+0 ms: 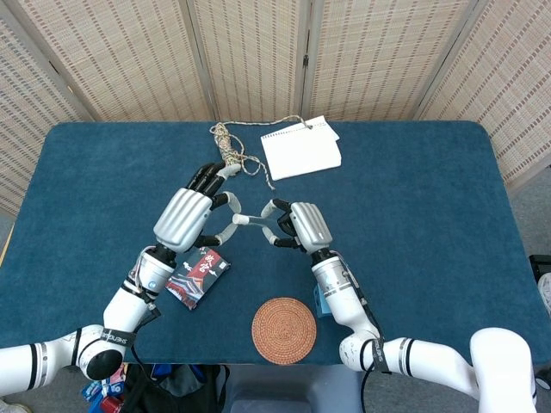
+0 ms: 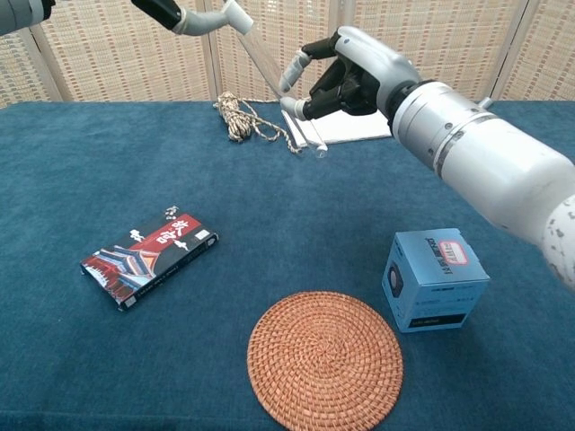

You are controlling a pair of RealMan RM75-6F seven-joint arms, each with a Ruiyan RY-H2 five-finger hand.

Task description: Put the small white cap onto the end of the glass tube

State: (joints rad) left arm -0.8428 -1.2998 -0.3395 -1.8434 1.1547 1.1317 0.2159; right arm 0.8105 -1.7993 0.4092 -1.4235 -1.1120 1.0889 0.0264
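Note:
Above the table's middle, my right hand [image 1: 301, 225] grips a clear glass tube [image 1: 259, 220] near its middle, so the tube points toward my left hand [image 1: 191, 218]. That hand pinches a small white cap [image 1: 238, 219] between thumb and a finger. The cap touches the tube's free end; whether it sits over the end I cannot tell. From the chest view the tube [image 2: 283, 88] slants up and left from the right hand [image 2: 355, 76] to the cap [image 2: 235, 16], and only part of the left hand shows at the top edge.
A coiled rope [image 1: 229, 148] and a white notepad [image 1: 300, 147] lie at the back of the blue table [image 1: 413, 198]. A red-and-black card box [image 1: 198, 274] lies under my left wrist. A woven coaster [image 1: 284, 330] and a blue box [image 2: 436, 279] sit near the front edge.

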